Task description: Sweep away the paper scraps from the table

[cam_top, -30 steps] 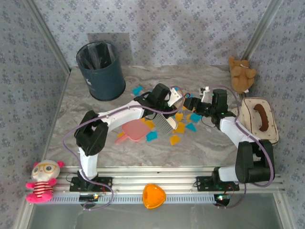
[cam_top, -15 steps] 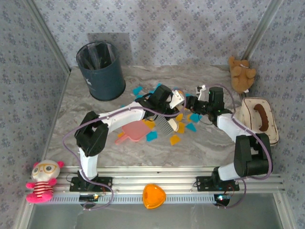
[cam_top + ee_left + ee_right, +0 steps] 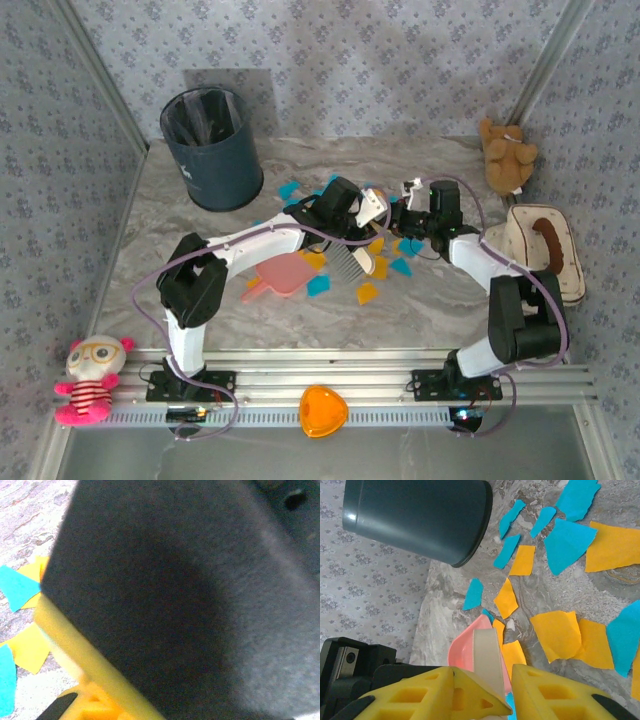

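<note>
Rightward on table (image 3: 150, 250), beige case (image 3: 520, 232) holds brown strip (image 3: 548, 246); dark bin (image 3: 215, 178) upright.

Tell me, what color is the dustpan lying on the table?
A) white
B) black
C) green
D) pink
D: the dustpan lying flat among the paper scraps is pink.
</note>
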Controlling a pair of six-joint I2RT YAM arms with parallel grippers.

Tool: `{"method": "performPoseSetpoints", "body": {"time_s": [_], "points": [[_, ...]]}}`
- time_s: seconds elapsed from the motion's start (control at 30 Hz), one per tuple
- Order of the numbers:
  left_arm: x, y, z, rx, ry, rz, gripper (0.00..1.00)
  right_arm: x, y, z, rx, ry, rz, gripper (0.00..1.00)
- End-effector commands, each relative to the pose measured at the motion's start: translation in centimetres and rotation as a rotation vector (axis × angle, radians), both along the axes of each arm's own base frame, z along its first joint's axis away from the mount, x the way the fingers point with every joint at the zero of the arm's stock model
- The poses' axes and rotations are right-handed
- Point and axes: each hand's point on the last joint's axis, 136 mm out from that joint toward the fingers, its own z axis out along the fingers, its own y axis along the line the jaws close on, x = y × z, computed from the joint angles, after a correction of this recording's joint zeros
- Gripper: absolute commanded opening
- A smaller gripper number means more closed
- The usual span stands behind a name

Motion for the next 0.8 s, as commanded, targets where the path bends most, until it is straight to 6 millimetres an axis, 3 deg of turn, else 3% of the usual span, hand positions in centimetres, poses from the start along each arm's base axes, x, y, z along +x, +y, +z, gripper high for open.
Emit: {"method": "performPoseSetpoints", "body": {"time_s": [0.0, 0.23, 0.43, 0.6, 0.77], "points": [[-0.7, -1.3, 3.9, -0.079, -0.074, -0.056, 0.22, 0.2, 1.0, 1.1, 0.017, -0.022, 0.040, 0.34], [-0.7, -1.3, 3.9, -0.076, -0.073, -0.060, 0.25, 0.4, 0.6, 1.0, 0.000, -0.024, 0.011, 0.20], [-2.1, -0.7, 3.8, -0.069, -0.079, -0.103, 0.46, 0.8, -1.1, 1.5, -0.009, -0.056, -0.077, 0.10], [-2.8, 1.1, 4.6, -0.075, -0.124, -0.090, 0.52, 0.8, -3.1, 1.9, -0.013, -0.074, -0.150, 0.01], [-3.4, 4.6, 5.2, -0.063, -0.153, -0.042, 0.53, 0.5, -4.9, 2.2, -0.024, -0.080, -0.198, 0.00]]}}
